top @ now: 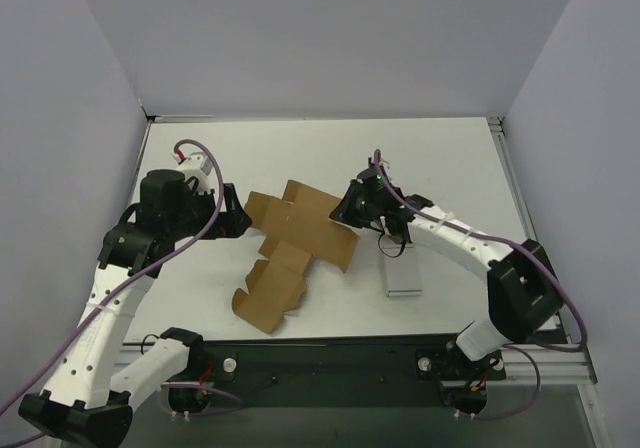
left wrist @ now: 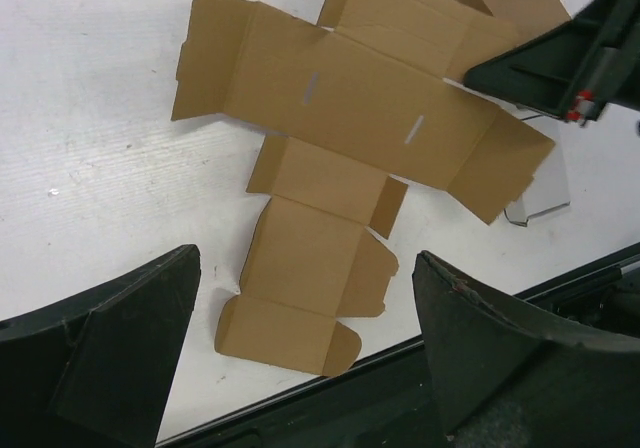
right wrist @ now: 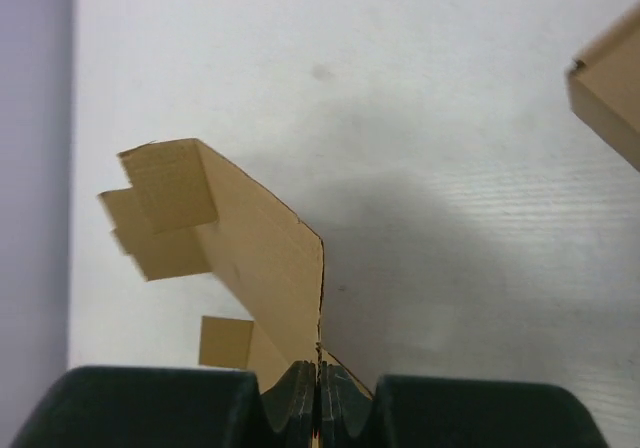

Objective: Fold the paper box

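The paper box (top: pixel 300 243) lies on the white table as a flat brown die-cut sheet with several flaps. From the left wrist view the sheet (left wrist: pixel 360 103) spreads out below, its narrow tail toward the table's near edge. My left gripper (top: pixel 238 218) hovers over the sheet's left end, its jaws (left wrist: pixel 305 263) wide open with nothing between them. My right gripper (top: pixel 347 206) is at the sheet's far right flap. In the right wrist view its jaws (right wrist: pixel 318 376) are shut on the edge of that flap (right wrist: pixel 270 258), which stands lifted off the table.
A small white-grey slab (top: pixel 405 276) lies on the table just right of the sheet, under the right arm; it also shows as a white slab (left wrist: pixel 548 193) in the left wrist view. The black base rail (top: pixel 330 353) runs along the near edge. Grey walls enclose the table.
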{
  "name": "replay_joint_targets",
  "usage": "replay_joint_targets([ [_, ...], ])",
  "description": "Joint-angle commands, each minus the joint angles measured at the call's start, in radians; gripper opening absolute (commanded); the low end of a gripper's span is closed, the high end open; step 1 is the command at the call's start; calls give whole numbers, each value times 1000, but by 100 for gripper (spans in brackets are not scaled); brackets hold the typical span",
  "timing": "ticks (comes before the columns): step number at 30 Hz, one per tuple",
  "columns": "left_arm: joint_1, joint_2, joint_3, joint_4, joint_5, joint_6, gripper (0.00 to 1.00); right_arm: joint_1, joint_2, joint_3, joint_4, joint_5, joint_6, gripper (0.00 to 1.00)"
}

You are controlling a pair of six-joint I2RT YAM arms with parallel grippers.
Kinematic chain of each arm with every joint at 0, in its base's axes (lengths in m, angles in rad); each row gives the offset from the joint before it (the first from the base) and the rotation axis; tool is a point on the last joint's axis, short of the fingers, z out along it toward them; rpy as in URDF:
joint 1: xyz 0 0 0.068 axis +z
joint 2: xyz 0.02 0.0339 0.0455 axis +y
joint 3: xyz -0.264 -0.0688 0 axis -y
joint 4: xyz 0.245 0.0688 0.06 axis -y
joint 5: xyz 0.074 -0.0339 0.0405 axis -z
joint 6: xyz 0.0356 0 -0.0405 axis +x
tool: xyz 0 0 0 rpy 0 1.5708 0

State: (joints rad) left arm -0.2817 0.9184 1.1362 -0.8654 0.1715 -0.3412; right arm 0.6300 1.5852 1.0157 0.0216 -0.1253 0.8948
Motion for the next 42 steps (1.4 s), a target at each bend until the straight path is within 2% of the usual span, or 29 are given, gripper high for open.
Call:
replay_joint_targets([
  [1, 36, 28, 5, 109, 39, 51, 97, -24, -177, 0, 69, -135, -138, 0],
  [5, 127, 45, 5, 149, 121, 74, 97, -68, -260, -19, 80, -241, -158, 0],
  [13, 139, 39, -26, 219, 157, 110, 97, -141, -295, 35, 87, -493, -208, 0],
  [31, 167, 66, -73, 324, 203, 73, 97, -176, -327, 133, 14, -672, -244, 0],
  [34, 167, 73, -88, 356, 230, 65, 91, -176, -327, 141, 3, -688, -254, 0],
  [39, 167, 59, -111, 368, 267, 61, 72, -176, -324, 150, -14, -689, -266, 0],
  [42, 167, 46, -134, 385, 298, 56, 66, -176, -323, 155, -15, -691, -270, 0],
])
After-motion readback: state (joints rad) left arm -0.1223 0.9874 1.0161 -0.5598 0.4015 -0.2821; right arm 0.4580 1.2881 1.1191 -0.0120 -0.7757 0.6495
